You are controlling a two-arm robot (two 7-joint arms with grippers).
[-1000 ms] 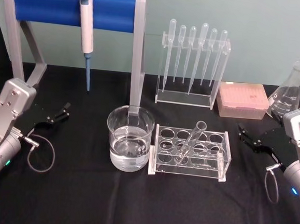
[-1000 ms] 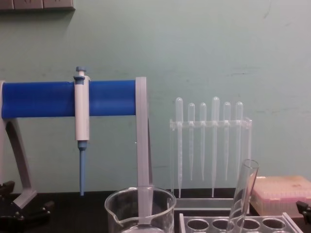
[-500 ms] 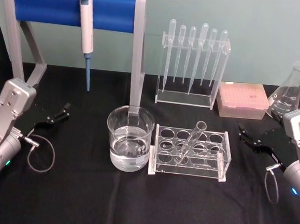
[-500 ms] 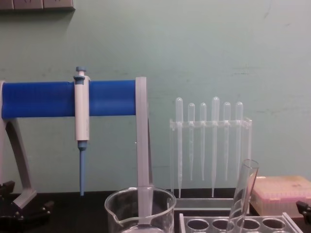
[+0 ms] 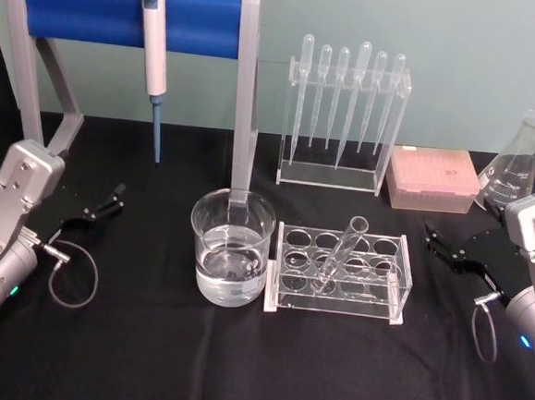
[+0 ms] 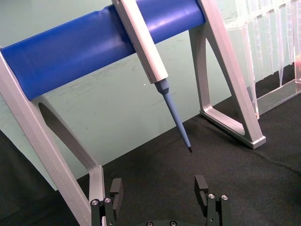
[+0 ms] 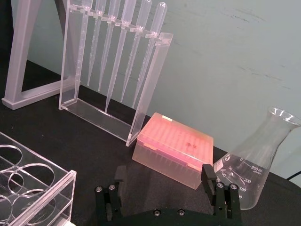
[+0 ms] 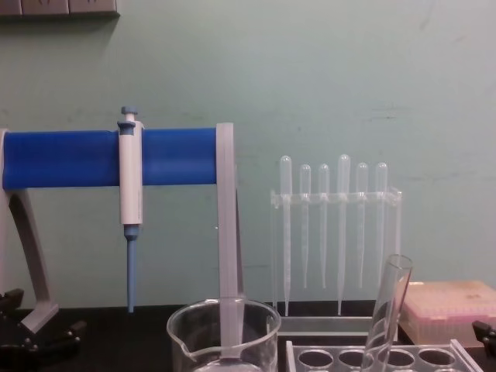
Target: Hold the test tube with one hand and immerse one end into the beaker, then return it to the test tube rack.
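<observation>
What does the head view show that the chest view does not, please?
Head view: the conical flask at the far right, the water level in the beaker, the whole test tube rack, and more of the left hand and right hand, both open, at the sides of the table. Chest view: grey wall fittings above the blue stand. Both: the test tube leaning in the rack, the beaker's rim, the hanging pipette, the plastic pipettes and the pink box.
</observation>
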